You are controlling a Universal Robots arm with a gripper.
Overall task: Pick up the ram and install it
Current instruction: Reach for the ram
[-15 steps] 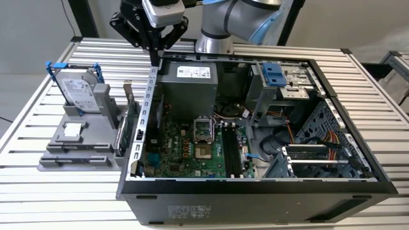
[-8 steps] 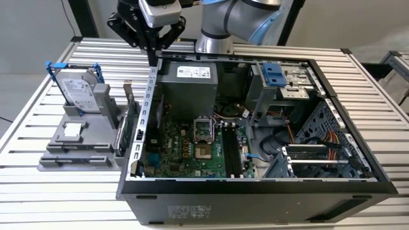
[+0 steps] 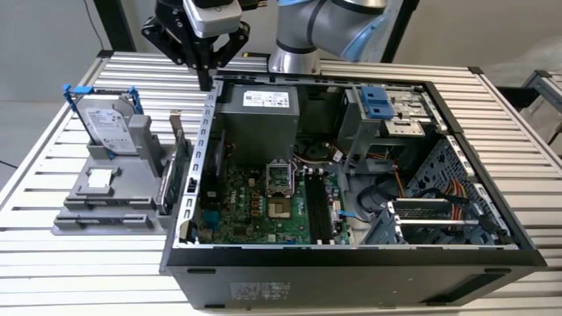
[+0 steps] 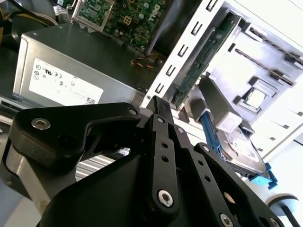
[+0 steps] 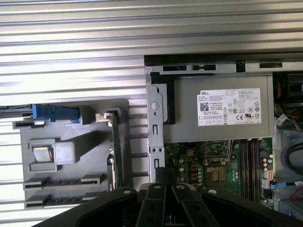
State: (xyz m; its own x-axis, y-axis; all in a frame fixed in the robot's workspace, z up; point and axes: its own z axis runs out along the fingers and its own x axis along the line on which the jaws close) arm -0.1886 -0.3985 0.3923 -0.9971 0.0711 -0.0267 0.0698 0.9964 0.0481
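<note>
My black gripper (image 3: 206, 80) hangs above the back left corner of the open computer case (image 3: 351, 253), between the case wall and the grey parts holder (image 3: 105, 210). Its fingers are pressed together with nothing visible between them, as both wrist views show at the gripper (image 4: 156, 101) (image 5: 159, 171). The ram is out of view. Long dark memory slots (image 3: 318, 209) (image 5: 251, 161) run along the green motherboard (image 3: 255, 204) inside the case, well away from the gripper.
The holder (image 5: 71, 137) carries a silver hard drive (image 3: 110, 131) in a blue frame and an upright green card (image 3: 181, 174) (image 5: 115, 151) against the case wall. A grey power supply (image 3: 259, 125) (image 5: 222, 113) sits just below the gripper. Everything rests on a slatted metal table (image 3: 52, 263).
</note>
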